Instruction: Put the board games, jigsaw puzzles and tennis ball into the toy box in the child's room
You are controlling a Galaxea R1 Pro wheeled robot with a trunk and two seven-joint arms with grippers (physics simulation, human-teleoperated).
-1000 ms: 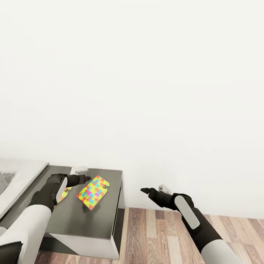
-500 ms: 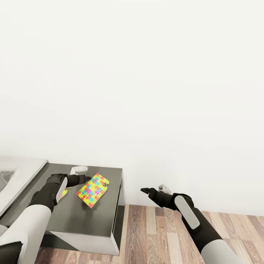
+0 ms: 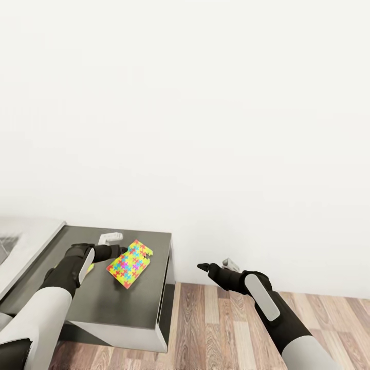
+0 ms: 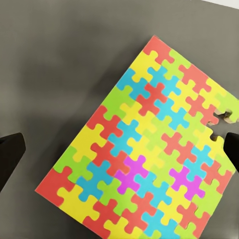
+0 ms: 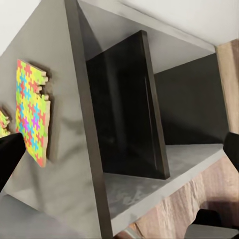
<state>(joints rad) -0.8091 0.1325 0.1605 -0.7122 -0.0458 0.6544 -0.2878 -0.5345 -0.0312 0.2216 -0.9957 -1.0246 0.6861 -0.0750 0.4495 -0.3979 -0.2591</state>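
Puzzle (image 4: pixel 149 149) lies flat on cabinet (image 3: pixel 118 303), directly under left gripper (image 3: pixel 119 250), jaws wide open, empty; right gripper (image 3: pixel 213 267) far off, open.

Jigsaw puzzle (image 3: pixel 129 262) lies flat on top of low cabinet (image 3: pixel 149 308), toward its rear right part. 2nd puzzle (image 3: pixel 90 267) on same top, left of 1st, mostly hidden behind left arm. Left gripper (image 3: pixel 121 250) above cabinet top, just left of 1st puzzle. Right gripper (image 3: pixel 215 265) right of cabinet, over floor (image 3: pixel 221 324). Wall (image 3: pixel 205 128) behind all. Table (image 3: pixel 25 246) adjoins cabinet's left side, higher
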